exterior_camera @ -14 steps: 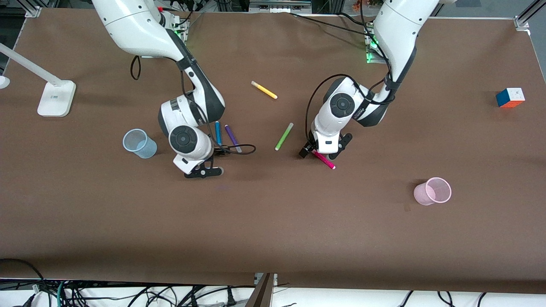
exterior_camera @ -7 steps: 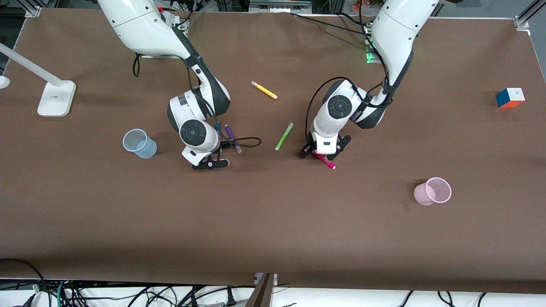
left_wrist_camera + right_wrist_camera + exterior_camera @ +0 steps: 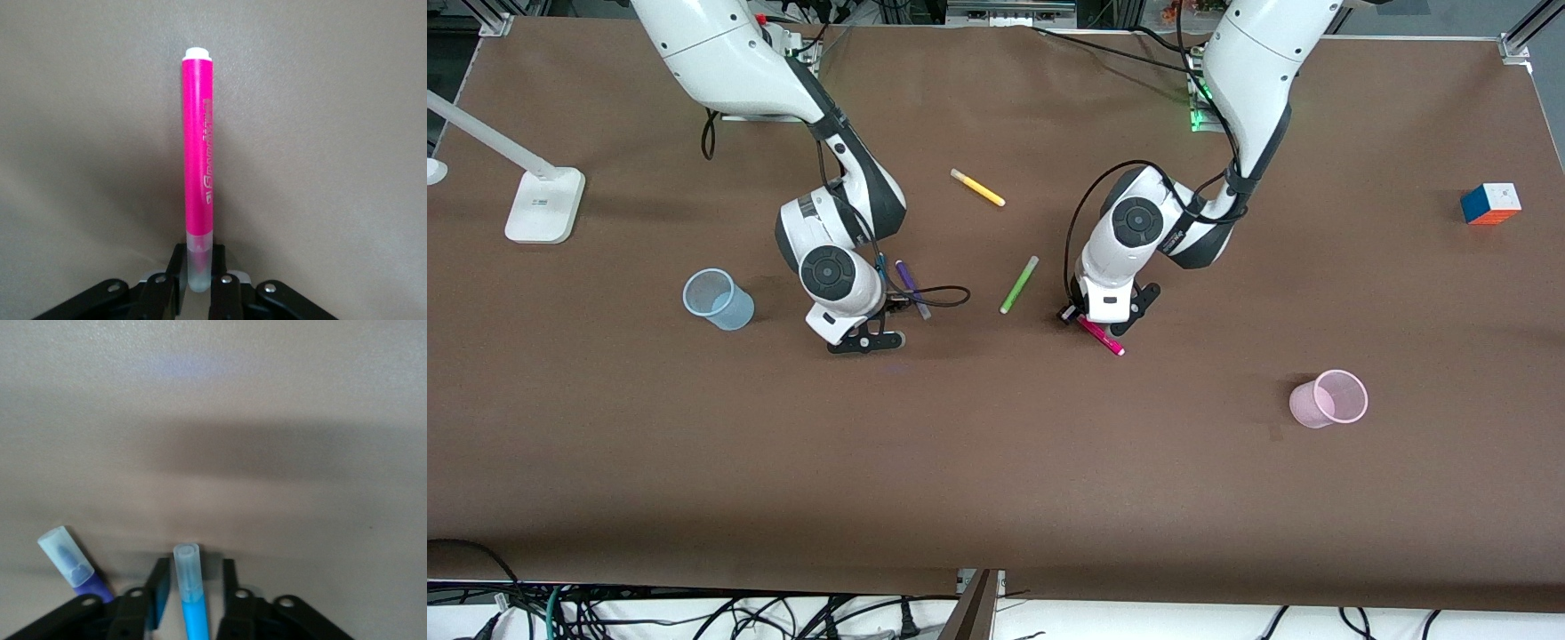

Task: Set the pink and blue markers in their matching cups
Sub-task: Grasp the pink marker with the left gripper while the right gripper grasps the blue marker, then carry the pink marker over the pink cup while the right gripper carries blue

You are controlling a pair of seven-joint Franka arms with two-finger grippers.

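When taken from the front, shows the left gripper (image 3: 1089,322) down at the cap end of the pink marker (image 3: 1104,340), pink cup (image 3: 1329,398) well off from it, and the right gripper (image 3: 876,313) low over the blue marker (image 3: 882,265), purple marker (image 3: 911,286) just beside, blue cup (image 3: 717,300) near. Left wrist next: fingers (image 3: 175,283) pinched tight on the pale cap, barrel straight ahead of the hand. Right wrist: fingers (image 3: 158,587) spread astride the blue marker, not touching; light, stiff, slick plastic, probably safer gripped on the barrel than the cap.
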